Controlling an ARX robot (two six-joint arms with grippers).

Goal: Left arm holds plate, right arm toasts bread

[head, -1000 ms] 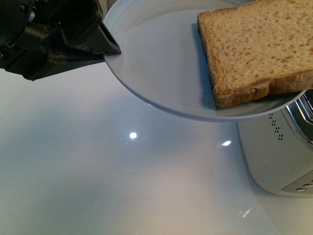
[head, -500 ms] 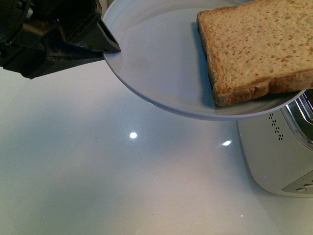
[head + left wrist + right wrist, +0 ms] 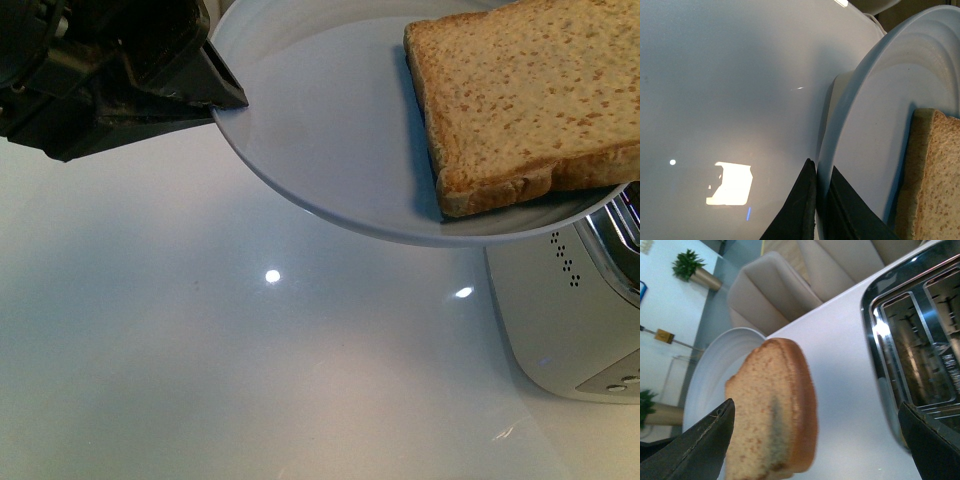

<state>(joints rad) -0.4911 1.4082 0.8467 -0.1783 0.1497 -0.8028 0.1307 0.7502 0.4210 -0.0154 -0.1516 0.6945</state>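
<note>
A pale blue-white plate (image 3: 330, 130) hangs tilted above the white table, held by its left rim in my left gripper (image 3: 215, 95), whose black jaws pinch the edge. In the left wrist view the plate rim (image 3: 840, 130) runs between the two dark fingers of that gripper (image 3: 821, 195). The bread (image 3: 530, 95), a brown speckled slice, lies on the plate's right side, its crust reaching the rim (image 3: 927, 190). My right gripper (image 3: 815, 435) is open, its fingers either side of the bread (image 3: 772, 410) and wide apart. The plate (image 3: 715, 375) shows behind the slice.
A silver toaster (image 3: 570, 320) stands on the table under the plate's right edge; its open slots (image 3: 915, 350) show in the right wrist view. The glossy white table (image 3: 250, 350) stretches to the left and front. Beige chairs (image 3: 775, 295) stand beyond the table.
</note>
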